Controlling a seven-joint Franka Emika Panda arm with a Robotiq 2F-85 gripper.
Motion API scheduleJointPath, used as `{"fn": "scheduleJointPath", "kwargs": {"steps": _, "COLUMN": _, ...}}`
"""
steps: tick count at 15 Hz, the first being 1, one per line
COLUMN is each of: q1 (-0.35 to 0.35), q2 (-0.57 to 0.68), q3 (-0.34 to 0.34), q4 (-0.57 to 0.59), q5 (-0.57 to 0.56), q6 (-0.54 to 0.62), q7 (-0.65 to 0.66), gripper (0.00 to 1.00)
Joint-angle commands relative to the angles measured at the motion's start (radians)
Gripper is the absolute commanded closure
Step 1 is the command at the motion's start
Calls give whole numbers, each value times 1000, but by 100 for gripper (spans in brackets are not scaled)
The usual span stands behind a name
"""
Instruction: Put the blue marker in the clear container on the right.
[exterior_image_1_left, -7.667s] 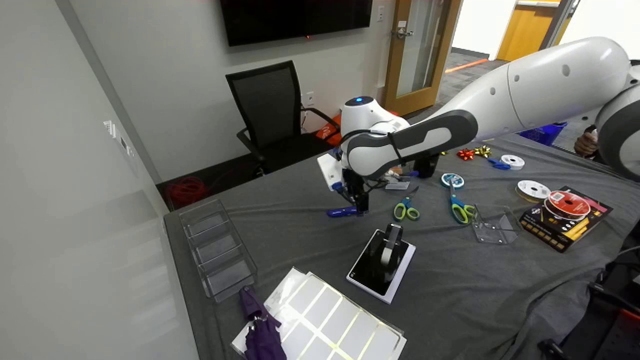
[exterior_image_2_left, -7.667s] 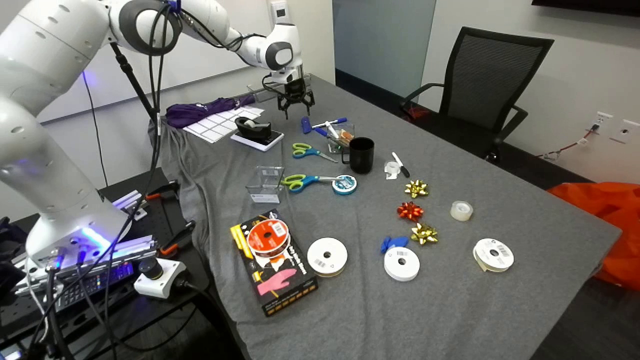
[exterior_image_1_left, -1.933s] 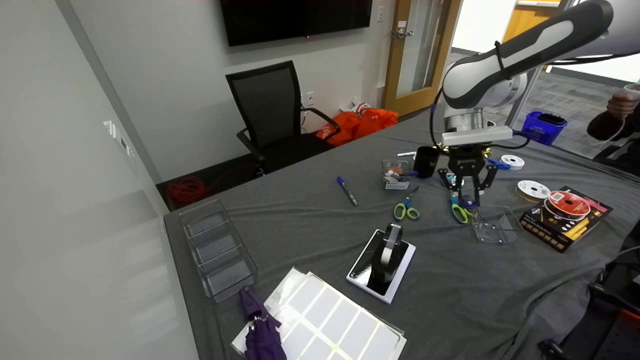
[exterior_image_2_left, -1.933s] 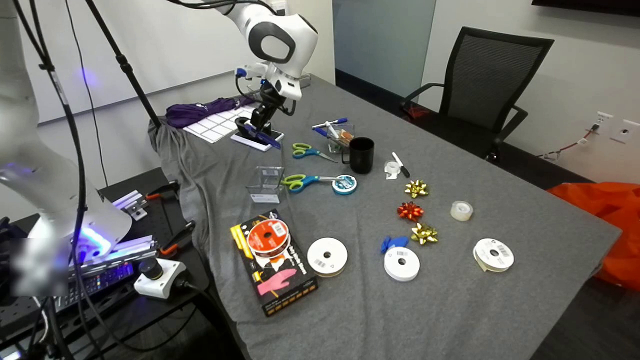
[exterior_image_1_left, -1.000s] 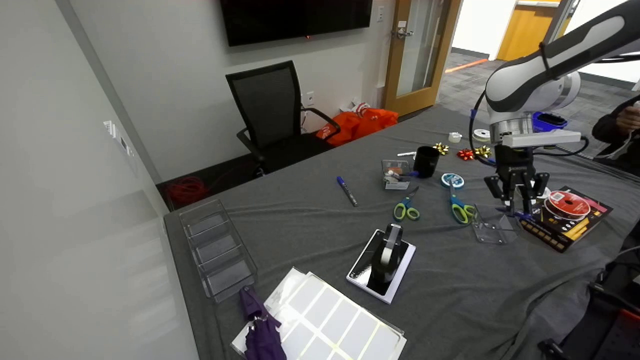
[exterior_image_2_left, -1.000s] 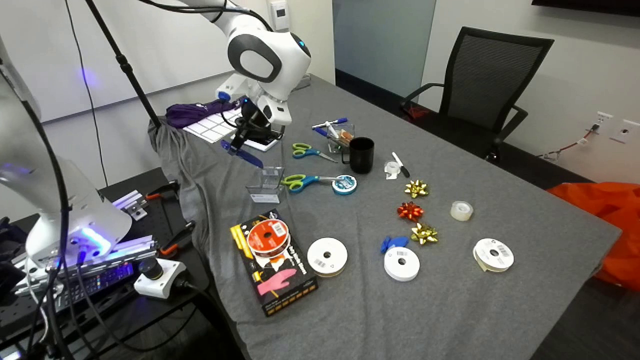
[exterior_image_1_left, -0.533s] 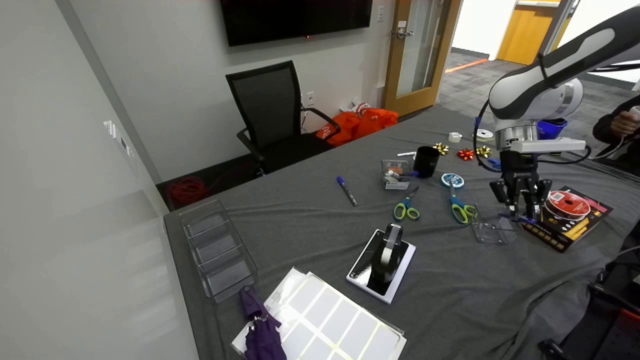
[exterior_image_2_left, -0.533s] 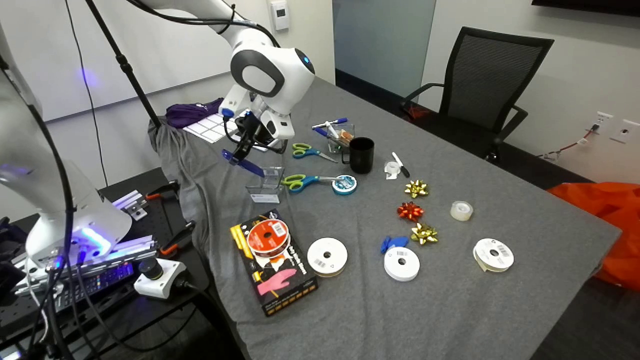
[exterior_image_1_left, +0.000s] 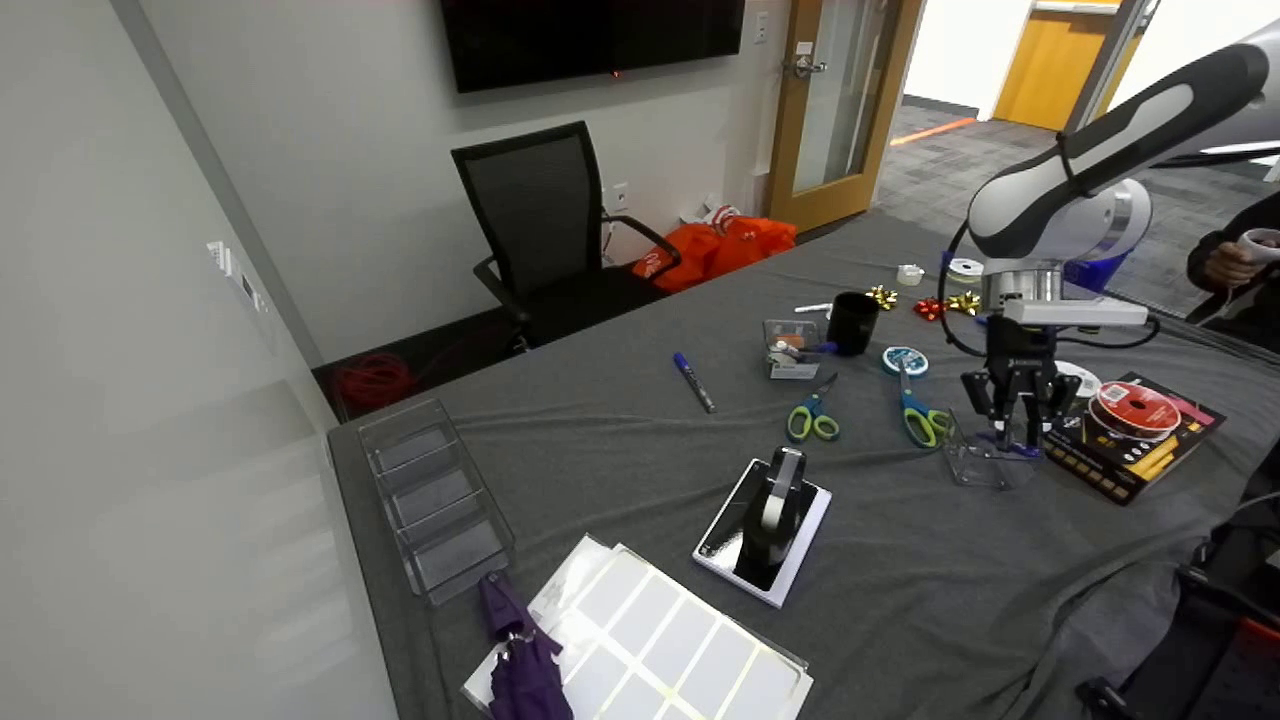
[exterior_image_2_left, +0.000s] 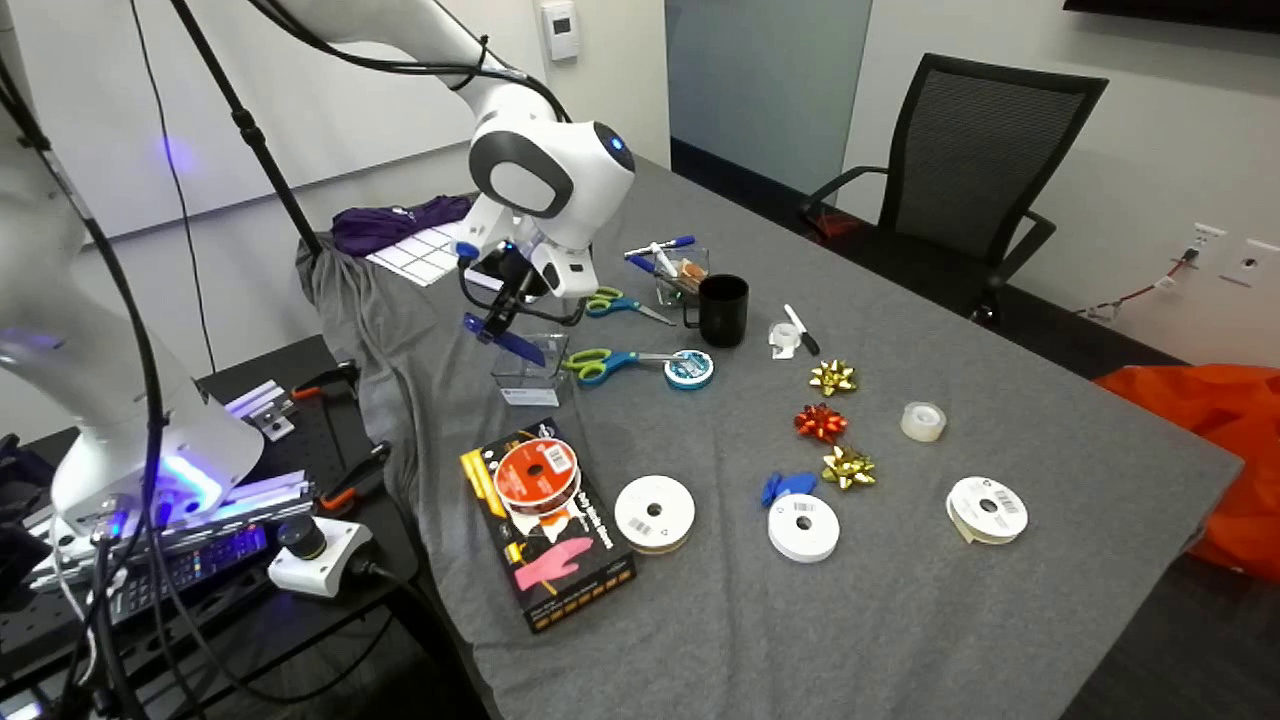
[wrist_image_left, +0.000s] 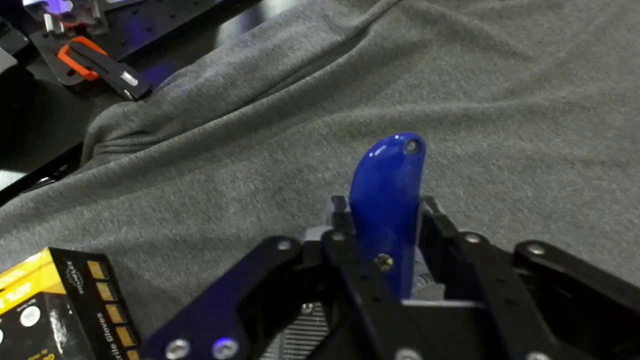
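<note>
Blue tool (wrist_image_left: 387, 180), smooth and rounded at one end with metal studs in the wrist view, is pinched between the fingertips of the robot's gripper (exterior_image_1_left: 1018, 441). In both exterior views it overlaps the clear container (exterior_image_2_left: 530, 397); I cannot tell whether they touch. That container stands on the grey cloth (exterior_image_1_left: 600, 470) between green-handled scissors (exterior_image_1_left: 910, 402) and a black-and-yellow box (exterior_image_1_left: 1140, 466). A blue-capped pen (exterior_image_1_left: 694, 382) lies well apart on the same cloth.

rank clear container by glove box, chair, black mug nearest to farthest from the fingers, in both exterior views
1. clear container: close by the fingers
2. black mug: upright, farther across the table
3. chair: past the table's edge
</note>
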Motion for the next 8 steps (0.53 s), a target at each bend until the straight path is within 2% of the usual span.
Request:
{"fn": "scheduleJointPath", "kwargs": {"steps": 1, "q1": -6, "q2": 35, "q3": 4, "q4": 4, "q5": 23, "q6": 70, "q7": 11, "gripper": 89}}
{"fn": "scheduleJointPath", "kwargs": {"steps": 7, "q1": 1, "q2": 65, "q3": 0, "q4": -2, "q5": 19, "q6": 165, "q7": 75, "gripper": 89}}
{"fn": "scheduleJointPath", "kwargs": {"steps": 8, "q1": 3, "q2": 62, "q3": -2, "q4": -5, "q5": 13, "q6": 170, "q7": 86, "gripper": 39}}
